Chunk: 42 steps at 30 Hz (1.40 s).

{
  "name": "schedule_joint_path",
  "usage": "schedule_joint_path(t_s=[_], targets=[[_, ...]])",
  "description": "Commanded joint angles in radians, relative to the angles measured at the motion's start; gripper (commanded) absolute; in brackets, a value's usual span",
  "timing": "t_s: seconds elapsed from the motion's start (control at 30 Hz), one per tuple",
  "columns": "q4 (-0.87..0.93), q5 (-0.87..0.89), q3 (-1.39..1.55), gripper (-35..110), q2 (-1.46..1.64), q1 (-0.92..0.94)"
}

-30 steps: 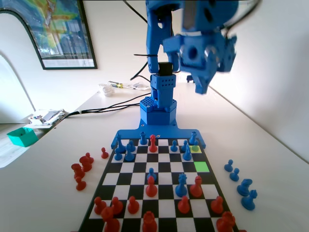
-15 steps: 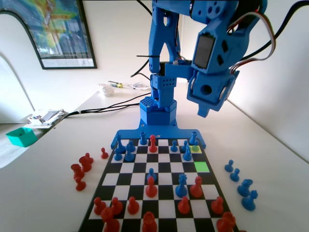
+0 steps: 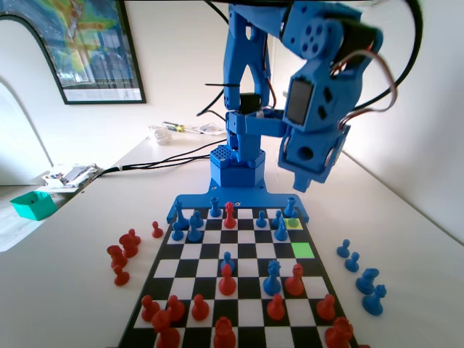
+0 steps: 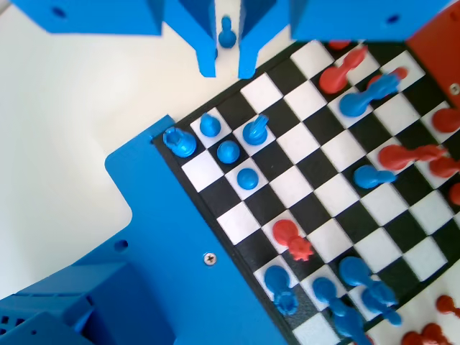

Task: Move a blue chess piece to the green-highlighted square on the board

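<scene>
Fixed view, left to right. A teal tray [image 3: 32, 204] sits on the floor at far left. Captured red pieces [image 3: 123, 254] lie in a loose group off the board's left edge. The board [image 3: 239, 308] runs down the centre, its blue frame at the far end under the arm base. Blue pieces cluster on the far rows; a red piece [image 3: 230, 214] stands among them on the second row from the far end. Mid-board: a blue piece, a red pawn just in front of it, then a taller blue piece [image 3: 272, 278] with a red one beside it. More red pieces fill the near rows.

The blue chess piece [image 3: 281, 230], a pawn, stands in the far right corner area, just left of the yellow square, two rows behind the green-highlighted square [image 3: 302, 250]. The green square is bare, on the board's right column. Captured blue pieces [image 3: 362, 275] stand off the right edge.

The claw [image 3: 303, 181] hangs in the air above the far right corner, tips pointing down, well clear of all pieces.

Wrist view: the claw [image 4: 226, 68] has its jaws slightly parted with a narrow gap, nothing held; a blue pawn off the board shows through the gap on the surface below. Five blue pieces, the pawn [image 4: 246, 177] among them, cluster in the board corner just below the jaws
</scene>
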Motion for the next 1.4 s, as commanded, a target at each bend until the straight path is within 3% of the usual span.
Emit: schedule_joint_path(t_s=[0.0,0.43,1.37], targets=[[-0.049,0.006,0.041,10,0.067,-0.025],[-0.27,0.032,0.232,12,0.089,-0.055],[-0.436,0.063,0.344,13,0.044,-0.078]])
